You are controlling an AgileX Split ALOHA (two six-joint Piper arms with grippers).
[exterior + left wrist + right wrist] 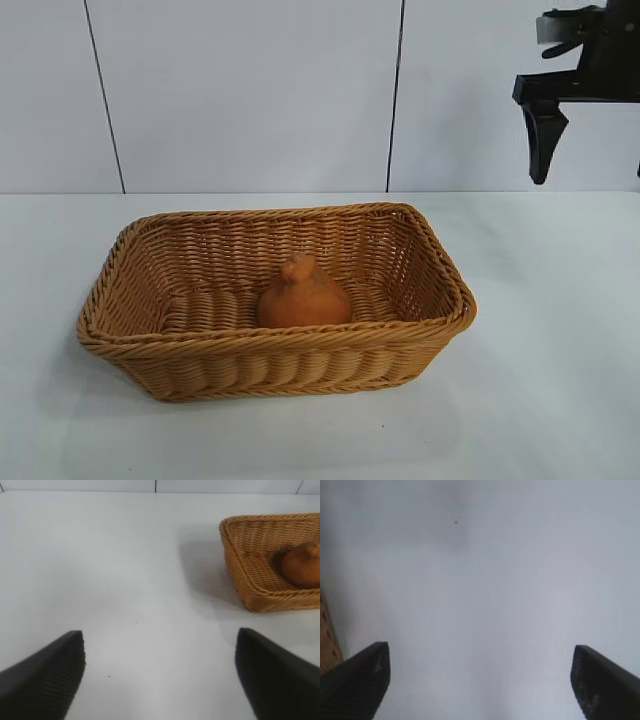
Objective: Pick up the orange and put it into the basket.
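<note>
The orange [304, 294] is a dull burnt-orange fruit with a knobby bump on top. It sits inside the basket [420, 325], a large tan woven wicker basket in the middle of the white table. Both also show in the left wrist view, the orange [302, 564] inside the basket [250, 580]. My right gripper [590, 150] hangs high at the upper right, well above and to the right of the basket; it is open and empty [480, 655]. My left gripper [160, 645] is open and empty over bare table, out of the exterior view.
The white table [540, 400] spreads on all sides of the basket. A white panelled wall stands behind it. A sliver of the basket's rim [326, 640] shows at the edge of the right wrist view.
</note>
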